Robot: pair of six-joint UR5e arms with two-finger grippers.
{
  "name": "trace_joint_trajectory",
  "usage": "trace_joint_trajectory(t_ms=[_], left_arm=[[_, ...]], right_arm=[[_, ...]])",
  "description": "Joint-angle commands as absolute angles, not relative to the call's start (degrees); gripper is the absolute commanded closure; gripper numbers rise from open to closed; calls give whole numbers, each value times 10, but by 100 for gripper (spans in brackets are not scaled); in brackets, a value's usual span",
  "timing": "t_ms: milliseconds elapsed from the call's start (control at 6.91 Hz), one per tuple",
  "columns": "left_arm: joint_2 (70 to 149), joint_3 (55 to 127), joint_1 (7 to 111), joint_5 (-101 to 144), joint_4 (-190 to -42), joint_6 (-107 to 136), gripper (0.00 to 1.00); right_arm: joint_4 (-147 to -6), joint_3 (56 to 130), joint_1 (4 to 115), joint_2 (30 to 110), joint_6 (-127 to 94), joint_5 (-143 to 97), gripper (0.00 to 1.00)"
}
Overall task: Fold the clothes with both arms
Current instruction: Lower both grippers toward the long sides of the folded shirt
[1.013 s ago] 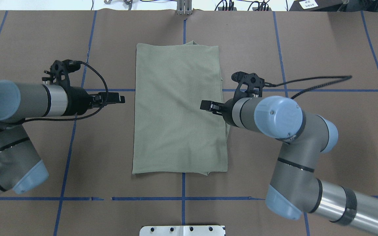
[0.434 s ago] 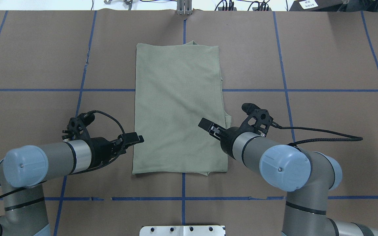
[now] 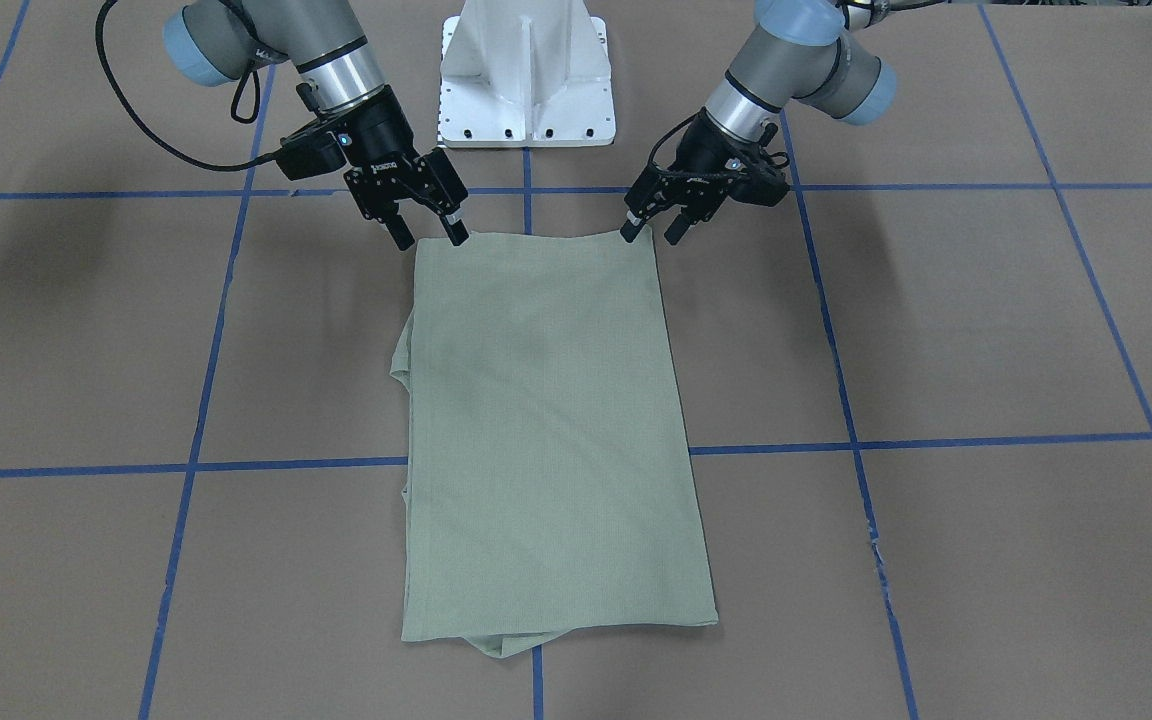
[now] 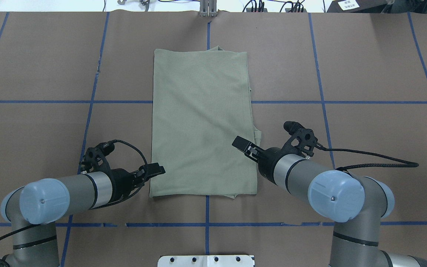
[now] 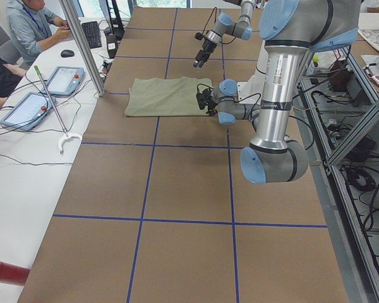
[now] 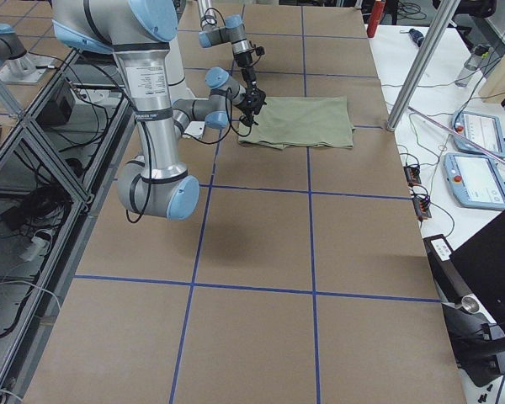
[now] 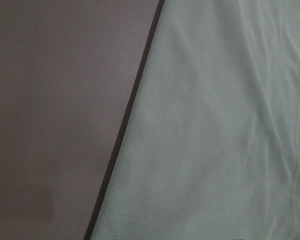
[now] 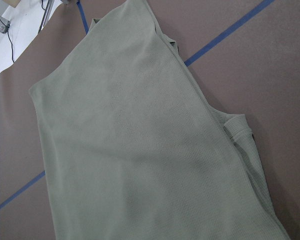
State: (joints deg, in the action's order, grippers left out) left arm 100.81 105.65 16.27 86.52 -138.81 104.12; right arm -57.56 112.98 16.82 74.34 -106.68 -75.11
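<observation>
- The shirt (image 3: 546, 420), folded into a long rectangle, is lying flat on the table (image 3: 986, 330), its end edge spanning between both pincers.
- The left gripper (image 3: 651, 233) and right gripper (image 3: 430, 241) are being held released, one beside each corner.
- Corner grasping is judged to be in hand; lowering and clenching together are being called for.
- The pedestal base (image 3: 526, 90), behind the pincers, is judged not to be obstructing.

Pale sage-green folded knit shirt (image 4: 202, 126) spills past both wrist views' edges; lower layers hidden beneath its top fold, left wrist view blurry.
</observation>
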Motion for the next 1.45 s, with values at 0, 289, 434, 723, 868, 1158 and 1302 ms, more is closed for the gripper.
trace_joint_trajectory(t_ms=[0,289,434,723,868,1158,1302], left_arm=[[1012,1054,140,865,-1377,1042,9],[1016,1049,137,865,-1377,1042,10],[1025,1038,137,865,-1377,1042,10],[1046,1014,137,865,-1377,1042,12],[1044,1014,138,865,-1377,1038,12],[1038,1028,142,869,-1377,1033,12],[1035,1030,144,871,-1365,1030,12]], right_arm=[[-575,1129,168,744,-1067,-749,0],[-575,1129,165,744,-1067,-749,0],[-575,1128,164,744,-1067,-749,0],[-575,1128,162,740,-1065,-749,0],[-575,1128,161,739,-1064,-749,0],[-575,1127,159,738,-1064,-749,0],[-575,1127,158,737,-1064,-749,0]])
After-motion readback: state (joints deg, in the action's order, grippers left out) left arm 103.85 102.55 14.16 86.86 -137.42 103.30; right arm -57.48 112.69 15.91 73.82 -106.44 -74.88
